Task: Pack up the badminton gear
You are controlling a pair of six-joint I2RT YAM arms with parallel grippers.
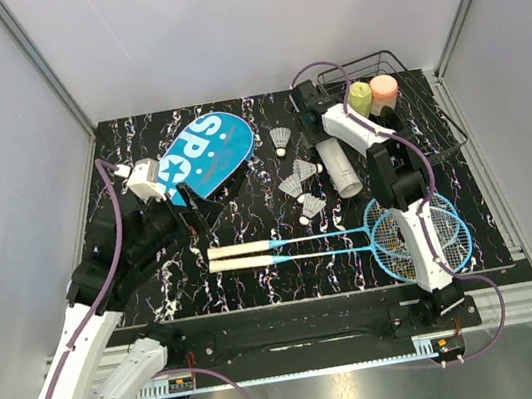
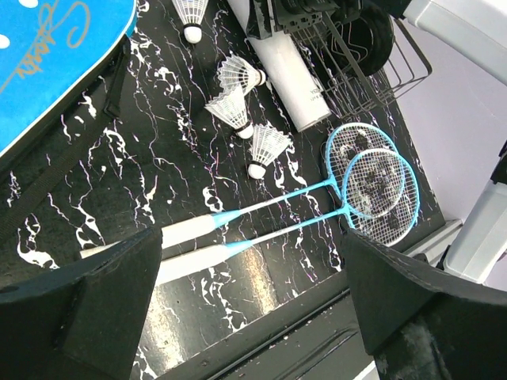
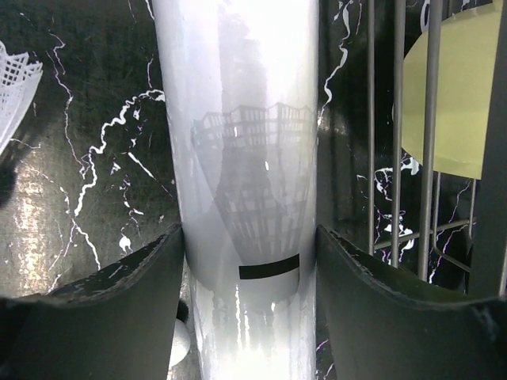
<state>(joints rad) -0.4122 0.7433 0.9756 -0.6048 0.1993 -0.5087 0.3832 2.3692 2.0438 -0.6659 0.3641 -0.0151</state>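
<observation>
While the right gripper (image 3: 249, 237) flanks the white tube (image 3: 238, 119), seemingly pinching it, left gripper (image 2: 251, 265) spread wide, beside the blue cover (image 2: 47, 63).

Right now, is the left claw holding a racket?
No, the left gripper stands open and empty; both rackets lie flat on the table.

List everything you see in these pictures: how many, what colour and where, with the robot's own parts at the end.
rackets: two, blue frames with white handles; side by side near the front edge, heads to the right
shuttlecocks: four, white; loose mid-table, left of the tube
tube: one, white; lying beside the basket
cover: one, blue with white letters; far left
basket: one, black wire; far right corner
bottles: one yellow-green, one pink; in the basket
table: one, black with white veins
left claw: open, empty, above the table's left side
right claw: fingers against both sides of the tube
</observation>
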